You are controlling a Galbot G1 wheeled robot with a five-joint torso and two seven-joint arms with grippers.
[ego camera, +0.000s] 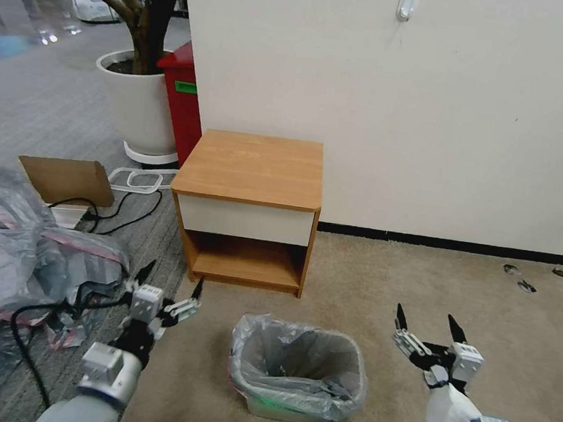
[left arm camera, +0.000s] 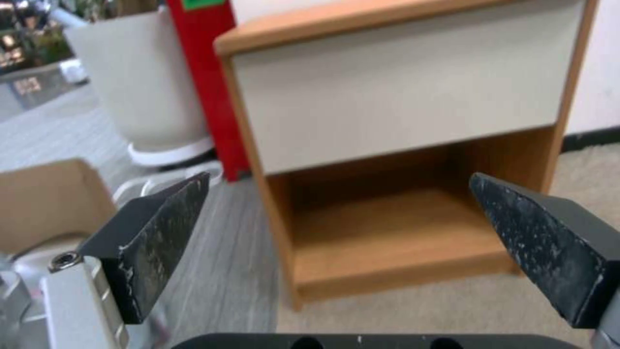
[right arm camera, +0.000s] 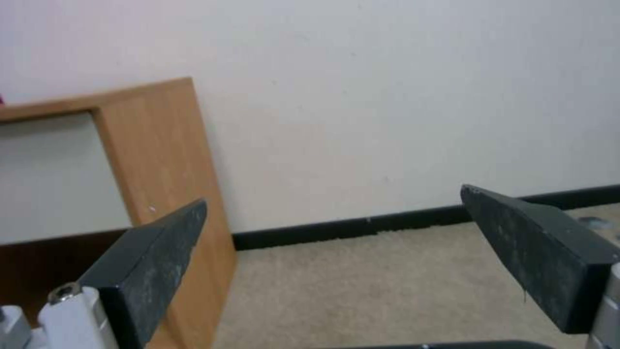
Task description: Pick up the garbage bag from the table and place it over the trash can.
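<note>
Bag [ego camera: 298, 367] draped over can [ego camera: 287, 410], lining it, on carpet before surface [ego camera: 252, 168]. Left gripper [ego camera: 172, 281] and right gripper [ego camera: 427, 322] flanking can, jaws wide apart, holding nothing.

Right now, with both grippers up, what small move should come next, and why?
Probably none beyond holding clear: the garbage bag already lines the trash can, the table top is bare, and the left gripper and right gripper hang open, empty, either side.

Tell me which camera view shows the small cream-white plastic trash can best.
The head view: the small cream-white rectangular plastic trash can stands whole on the carpet before the light-brown wooden table, lined with the grey translucent garbage bag, between the open left gripper and open right gripper. Both wrist views look toward the table and wall instead.
</note>
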